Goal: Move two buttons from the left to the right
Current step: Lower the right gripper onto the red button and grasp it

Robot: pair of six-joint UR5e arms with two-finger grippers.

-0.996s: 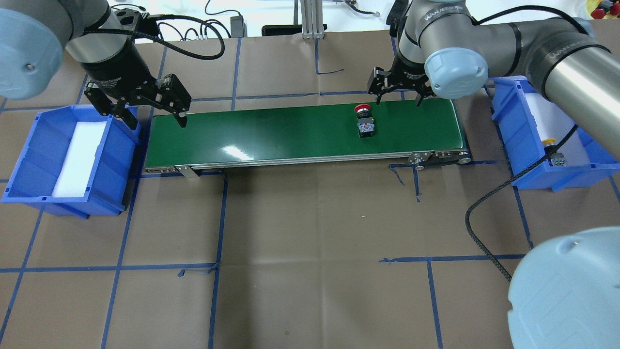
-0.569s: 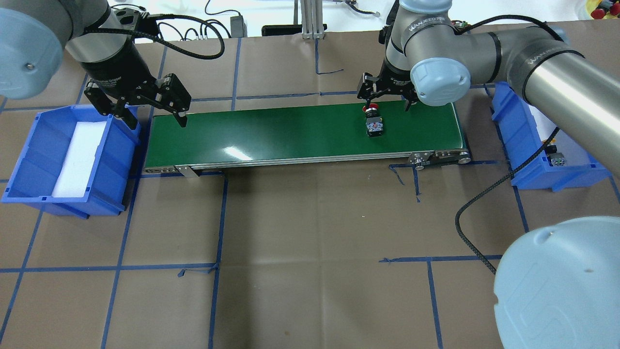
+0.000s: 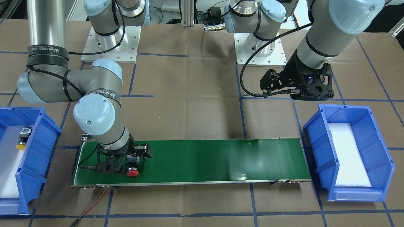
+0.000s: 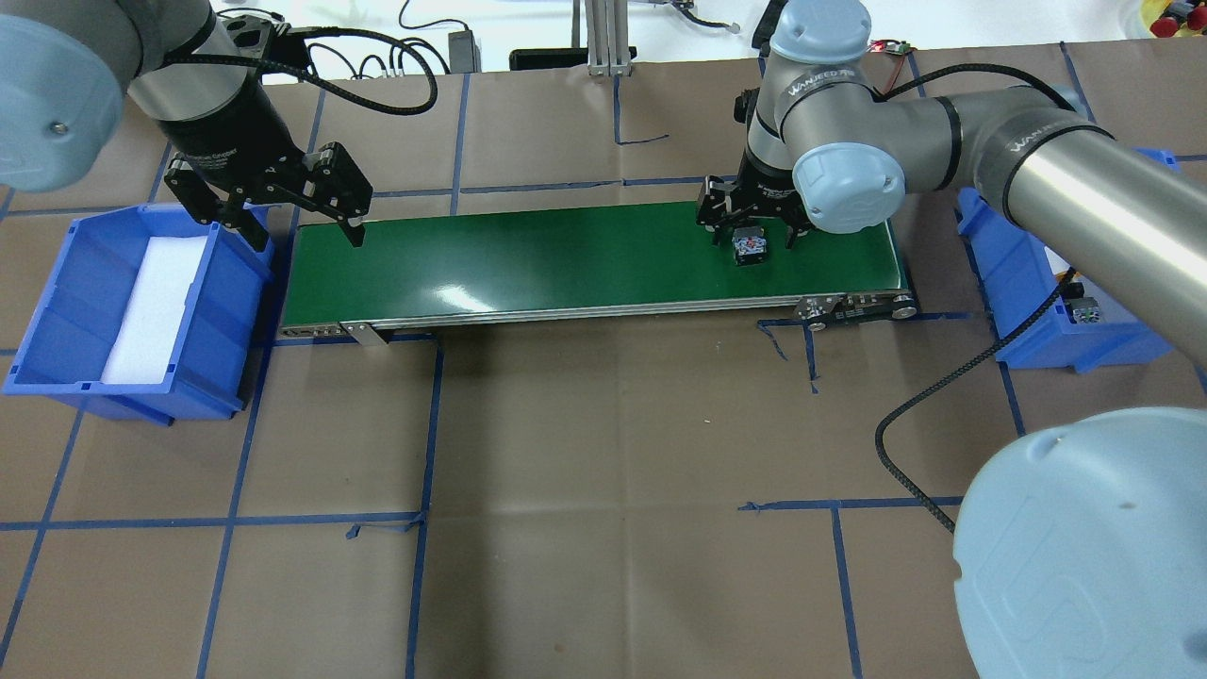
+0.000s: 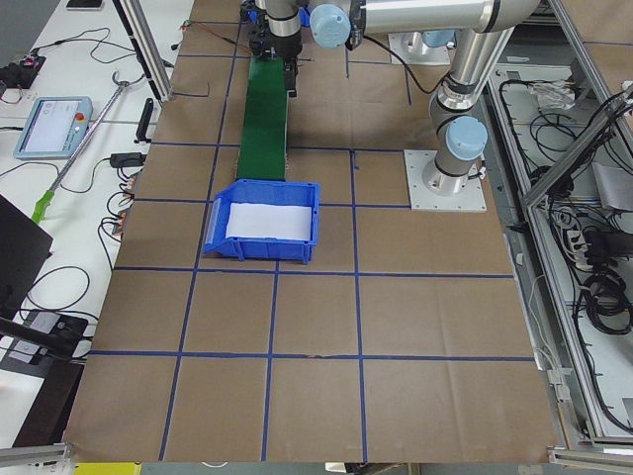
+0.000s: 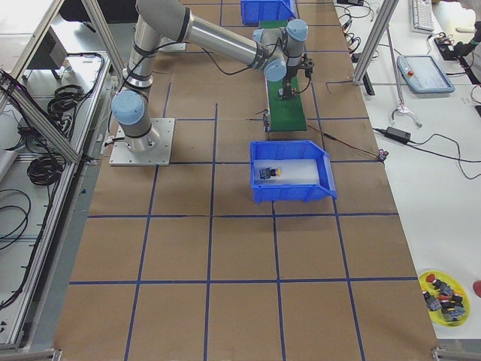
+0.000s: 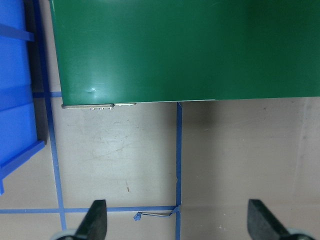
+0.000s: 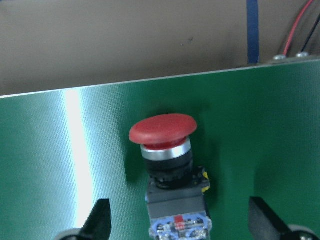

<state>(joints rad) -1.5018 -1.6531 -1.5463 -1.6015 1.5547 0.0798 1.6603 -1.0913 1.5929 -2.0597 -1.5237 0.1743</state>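
Right hand (image 4: pixel 752 231) spread around red button (image 8: pixel 162 131) on green belt (image 4: pixel 566 255), upper right; left hand (image 4: pixel 306 236) spread, upper left

Brown-papered table (image 4: pixel 603 424) with a blue tape grid. Green conveyor (image 4: pixel 566 255) sits toward 12 o'clock, one blue bin (image 4: pixel 57 311) at its 9, another blue bin (image 4: pixel 1011 278) at its 3.

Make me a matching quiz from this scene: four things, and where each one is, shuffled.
Things:
1. red button
2. yellow button
3. left gripper
4. right gripper

Places:
A. in the right bin
B. open, by the left bin
C. lying on the belt
D. open, astride the red button

Pairs: 1-C, 2-A, 3-B, 4-D
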